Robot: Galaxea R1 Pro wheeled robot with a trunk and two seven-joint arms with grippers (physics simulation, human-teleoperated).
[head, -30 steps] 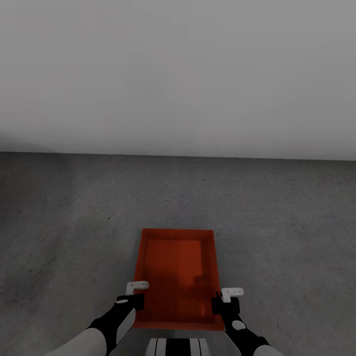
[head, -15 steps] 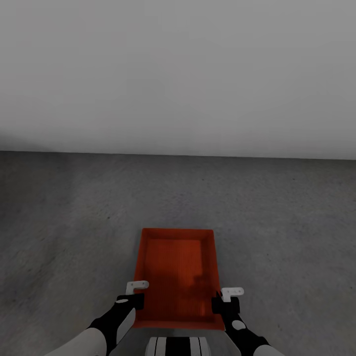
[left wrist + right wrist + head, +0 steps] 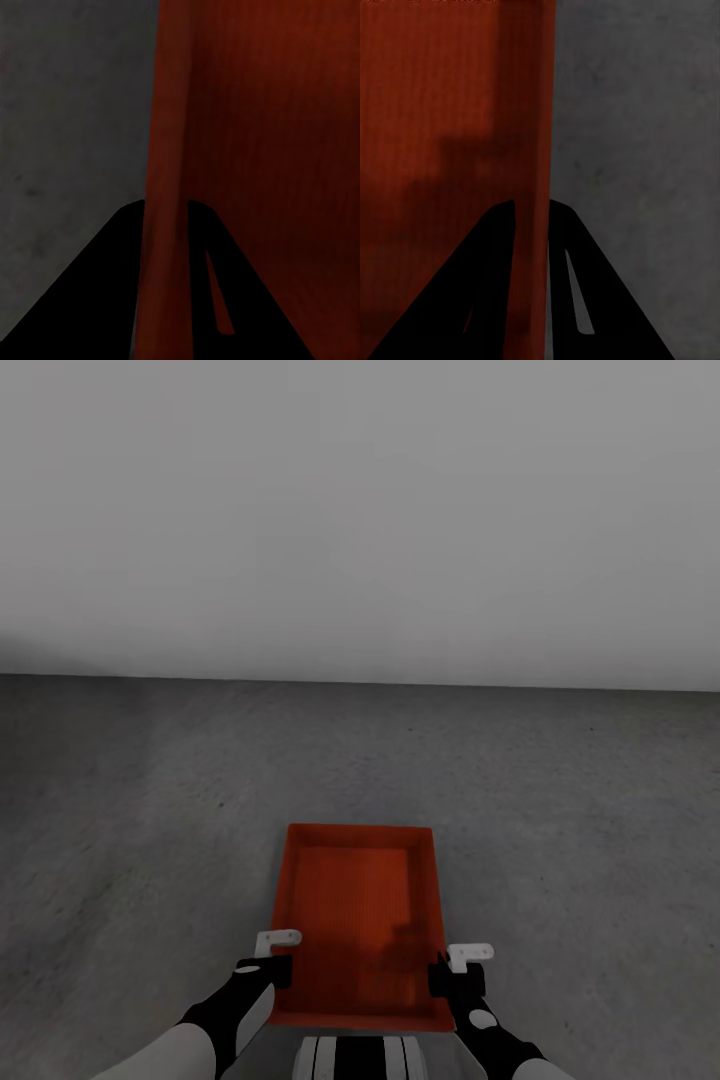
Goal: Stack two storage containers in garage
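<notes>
Red-orange, ribbed-bottomed rectangular storage container [image 3: 360, 920]: left gripper [image 3: 277, 957] and right gripper [image 3: 450, 967] each pinch a low side wall above rough grey concrete floor [image 3: 150, 810].

Whole view slightly lower; camera shift.

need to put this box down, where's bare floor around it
Bare floor lies left of the box, right of it, and ahead to the wall. Crowded near the left end effector and right end effector, each gripping a side wall.
</notes>
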